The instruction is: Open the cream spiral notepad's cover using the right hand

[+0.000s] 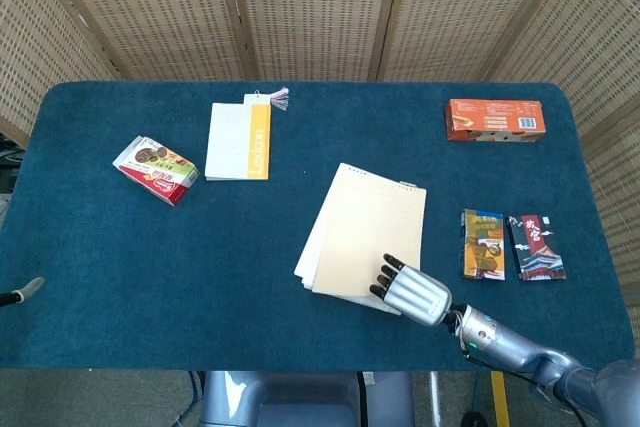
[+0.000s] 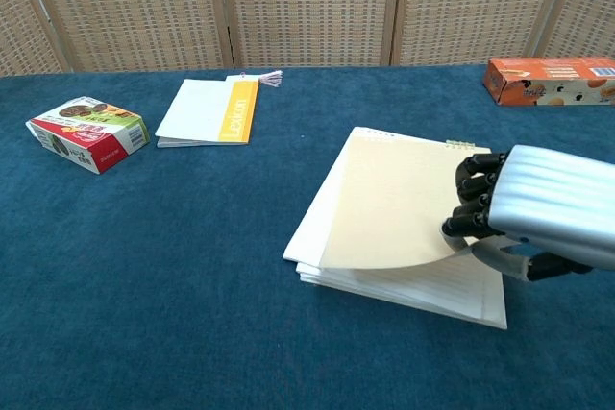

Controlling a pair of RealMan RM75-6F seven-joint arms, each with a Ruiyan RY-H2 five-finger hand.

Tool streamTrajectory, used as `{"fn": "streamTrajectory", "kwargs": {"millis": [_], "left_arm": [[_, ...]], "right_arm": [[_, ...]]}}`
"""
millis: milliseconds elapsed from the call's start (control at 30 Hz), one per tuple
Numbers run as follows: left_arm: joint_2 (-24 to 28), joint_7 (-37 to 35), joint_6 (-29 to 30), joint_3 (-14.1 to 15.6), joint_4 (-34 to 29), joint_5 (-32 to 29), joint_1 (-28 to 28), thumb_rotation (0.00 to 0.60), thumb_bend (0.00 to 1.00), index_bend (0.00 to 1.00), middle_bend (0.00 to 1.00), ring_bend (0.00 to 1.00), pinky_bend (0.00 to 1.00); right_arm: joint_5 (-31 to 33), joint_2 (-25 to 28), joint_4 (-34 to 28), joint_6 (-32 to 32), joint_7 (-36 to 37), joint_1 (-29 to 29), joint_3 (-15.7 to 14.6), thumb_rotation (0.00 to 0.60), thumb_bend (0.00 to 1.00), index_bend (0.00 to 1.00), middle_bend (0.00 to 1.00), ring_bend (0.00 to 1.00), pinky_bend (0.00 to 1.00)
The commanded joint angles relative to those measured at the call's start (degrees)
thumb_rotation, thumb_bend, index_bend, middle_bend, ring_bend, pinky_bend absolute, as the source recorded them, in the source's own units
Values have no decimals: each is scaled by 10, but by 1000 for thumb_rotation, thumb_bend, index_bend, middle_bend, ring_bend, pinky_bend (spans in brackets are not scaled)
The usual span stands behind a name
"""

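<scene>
Far left a red/green snack box (image 1: 155, 170) is sitting w/ print too small to read, and next to it a white booklet (image 1: 238, 140) w/ an orange strip reading "Lexicon" is lying flat. Centre-table, the cream spiral notepad (image 1: 362, 235) is lying skewed, its cover (image 2: 394, 201) curling up off the lined pages where the right hand (image 1: 410, 291) is pinching its near corner btwn thumb & fingers. Further right an orange carton (image 1: 495, 119) and two illustrated packets (image 1: 512, 245) are lying, text illegible; only a fingertip of the left hand is in view, at the left edge.
</scene>
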Motion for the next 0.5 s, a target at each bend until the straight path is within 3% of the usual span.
{"fn": "streamTrajectory", "kwargs": {"millis": [33, 333, 500], "left_arm": [[0, 0, 0, 0, 0, 1, 0, 600, 0, 0, 0, 0, 0], [0, -1, 2, 1, 0, 2, 1, 600, 0, 0, 0, 0, 0], [0, -1, -5, 1, 1, 0, -2, 600, 0, 0, 0, 0, 0]], "right_arm": [[-28, 13, -15, 21, -1, -3, -19, 600, 646, 626, 644, 521, 327], [-78, 30, -35, 53, 3, -11, -50, 600, 646, 627, 644, 521, 331], [-43, 34, -51, 42, 36, -10, -26, 600, 646, 626, 644, 521, 337]]}}
